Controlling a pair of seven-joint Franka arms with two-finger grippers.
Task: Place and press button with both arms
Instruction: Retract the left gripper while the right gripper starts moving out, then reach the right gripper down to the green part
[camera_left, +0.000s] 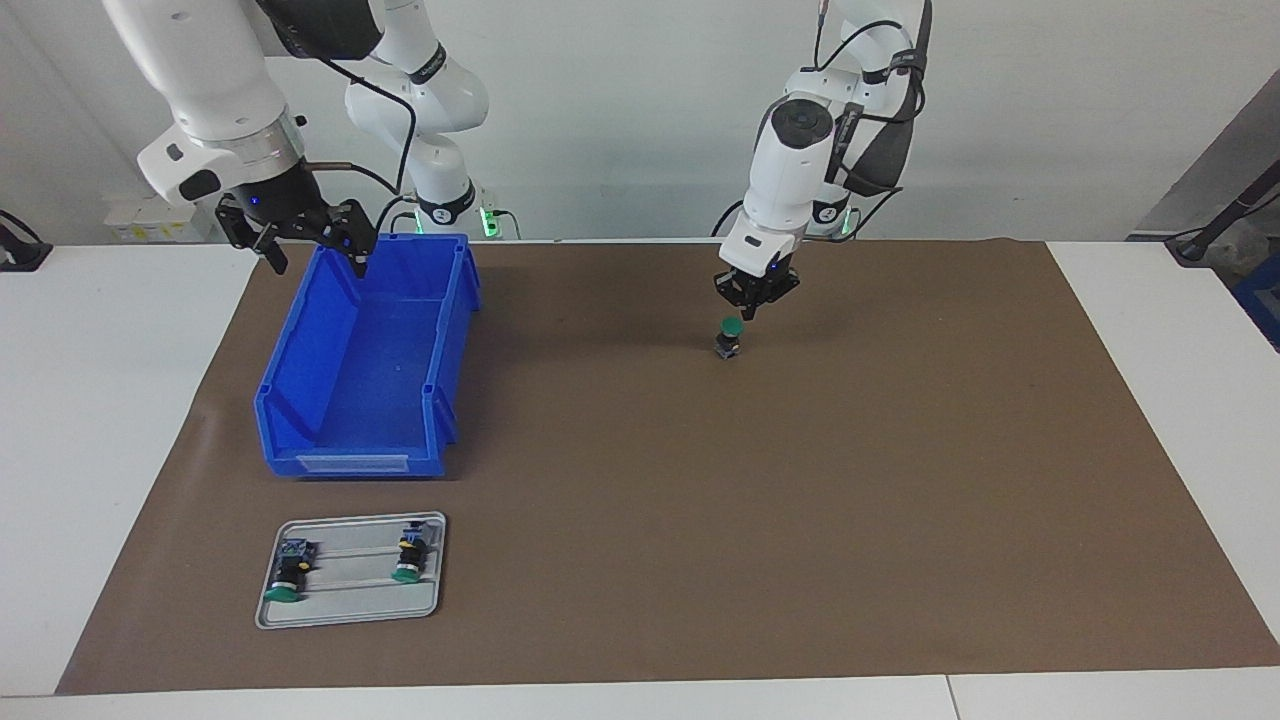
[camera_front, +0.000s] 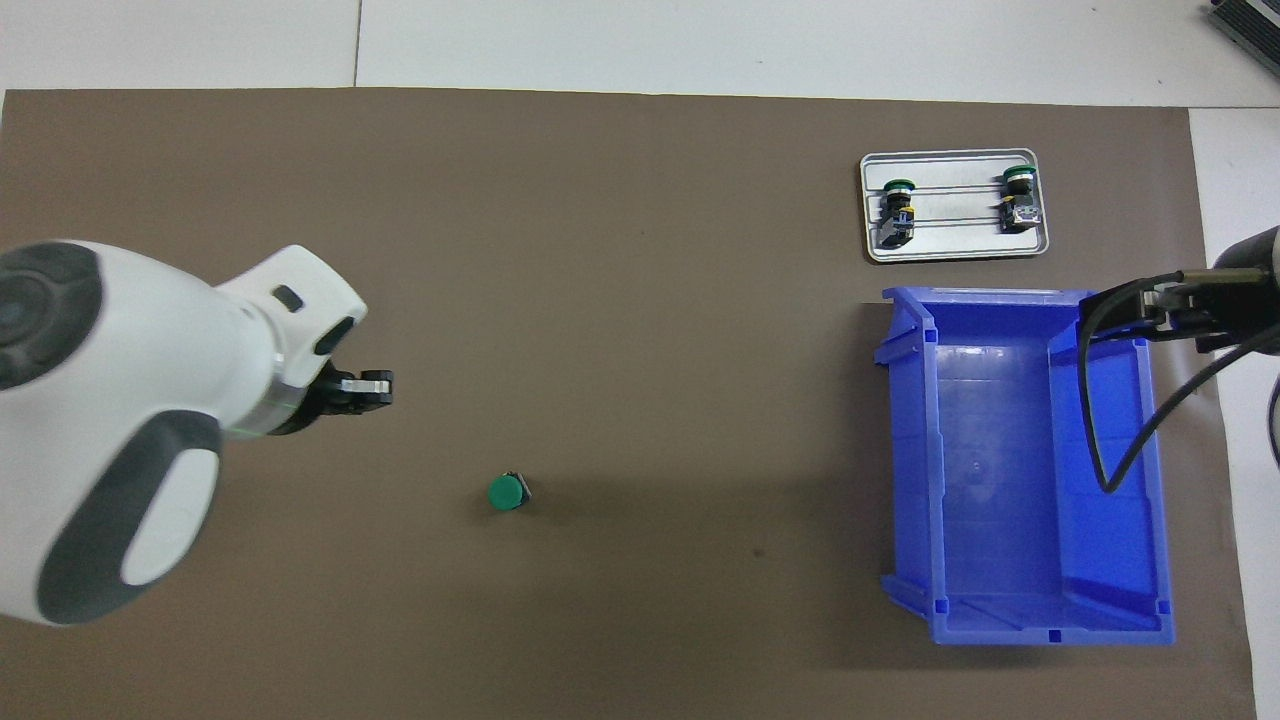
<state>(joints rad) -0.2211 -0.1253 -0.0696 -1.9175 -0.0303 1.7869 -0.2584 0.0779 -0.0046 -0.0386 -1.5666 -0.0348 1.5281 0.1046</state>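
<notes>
A: Start at the left gripper (camera_left: 752, 300). Where does it stand?

B: High up, off to one side of the button (camera_left: 729, 337), fingertips pinched together, holding nothing. From the facing view the tips seem just above the green cap, but they are well clear of it. The button stands upright on the brown mat (camera_left: 700, 520), cap up, alone toward the robots' side of the table's middle.

A: And the right gripper (camera_left: 300, 232)?

B: Jaws spread wide and empty, up over the blue bin (camera_left: 370, 380) at its end farthest from the robots. That arm looks to be waiting.

A: What could go wrong from here?

B: The button is tall for its small footprint: round cap, black cylindrical body, blocky base. If the closed tips come down off-centre on the domed cap, I'd expect it to tip or skid rather than depress. Nothing braces it. The mat looks matte and papery, so it may give little hold. A press that is too hard could also topple it on release.

A: Anything else around?

B: The bin is glossy moulded plastic, open-topped with a low front lip, and empty as far as I can see. Farther from the robots lies a small grey metal tray (camera_left: 350, 612) with rounded corners and raised ribs, carrying two spare buttons (camera_left: 288, 575) lying on their sides. White tabletop (camera_left: 110, 400) shows around the mat.
</notes>
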